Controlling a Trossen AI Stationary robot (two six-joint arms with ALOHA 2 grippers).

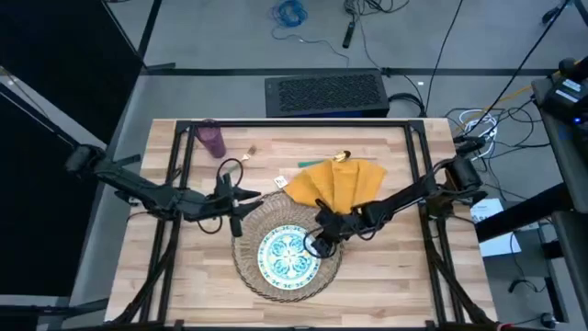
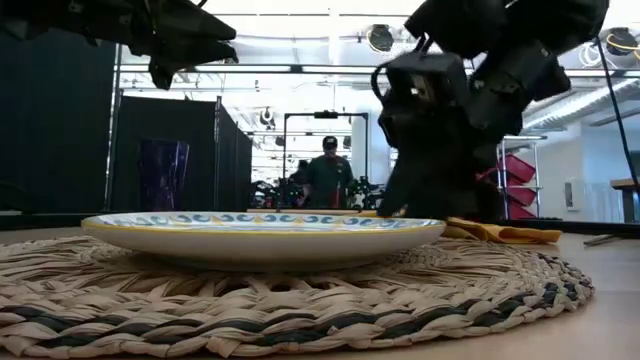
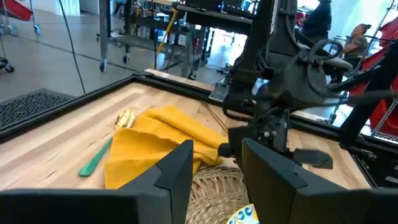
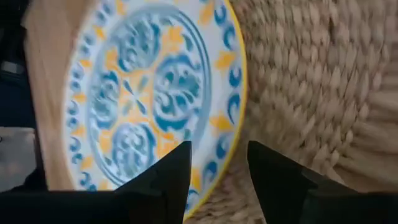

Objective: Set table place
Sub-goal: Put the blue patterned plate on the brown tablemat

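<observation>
Your right gripper (image 1: 319, 241) hangs over the right rim of the white round plate with the teal and yellow floral pattern (image 1: 288, 255), its fingers (image 4: 165, 180) spread apart with the plate's edge showing between them and nothing grasped. The plate sits on the large round woven straw placemat (image 1: 268, 216) near the middle of the light butcher-block wooden bench (image 1: 386, 285). Just behind the placemat lies the crumpled mustard-yellow cloth napkin (image 1: 342, 184), with a teal-handled, gold-tipped piece of cutlery (image 3: 98, 155) beside it on the wood. Your left gripper (image 1: 241, 195) hovers by the placemat's far left edge, fingers (image 3: 174, 174) released and empty. The small purple cup (image 1: 212, 139) stands upright at the far left corner, well apart from the rest.
</observation>
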